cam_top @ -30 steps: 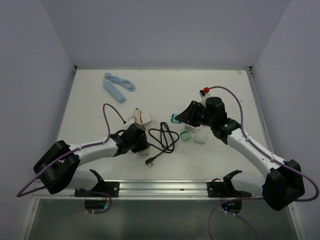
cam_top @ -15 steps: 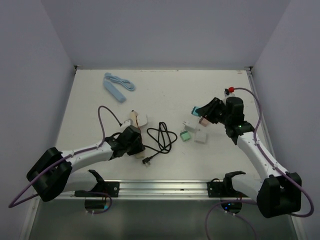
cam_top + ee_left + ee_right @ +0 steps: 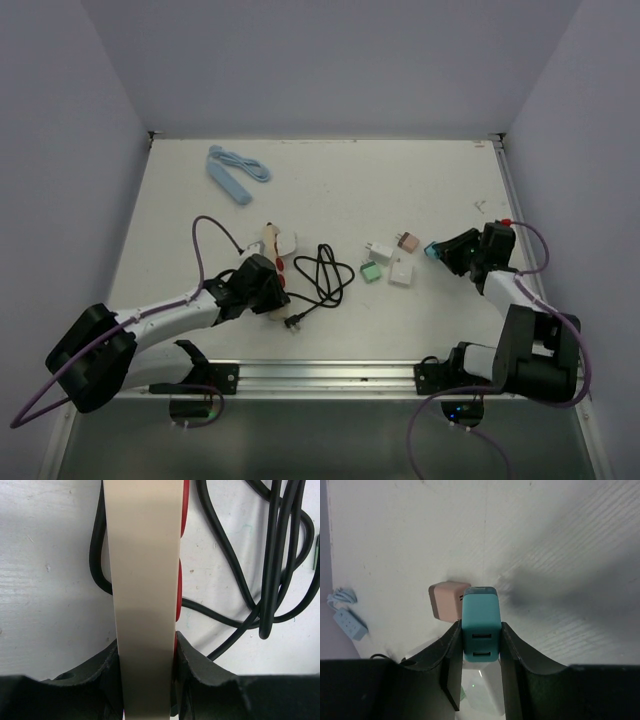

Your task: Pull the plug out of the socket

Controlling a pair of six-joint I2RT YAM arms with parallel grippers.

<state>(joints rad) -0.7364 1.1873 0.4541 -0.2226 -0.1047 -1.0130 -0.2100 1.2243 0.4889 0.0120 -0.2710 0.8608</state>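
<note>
While well apart, left fingers (image 3: 100,680) tight on beige socket strip (image 3: 145,580), right fingers (image 3: 447,665) tight on teal plug (image 3: 480,625).

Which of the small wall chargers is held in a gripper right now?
The teal charger, clamped in the jaws of the right gripper. The pink charger, green charger and white chargers all lie loose on the table.

Plug (image 3: 481,625): plain teal. Socket strip (image 3: 145,580): beige, with red switches (image 3: 185,505) along one edge. Cord (image 3: 272,555): black. Adapters: pink adapter (image 3: 406,240), mint-green adapter (image 3: 371,271), white adapter (image 3: 401,274). Far strip (image 3: 232,175): light blue. Table (image 3: 400,180): off-white with faint grain lines. Left gripper (image 3: 147,650) and right gripper (image 3: 481,635): black fingers. Arm links white, harness cable (image 3: 194,240) purple. Walls pale lavender.
</note>
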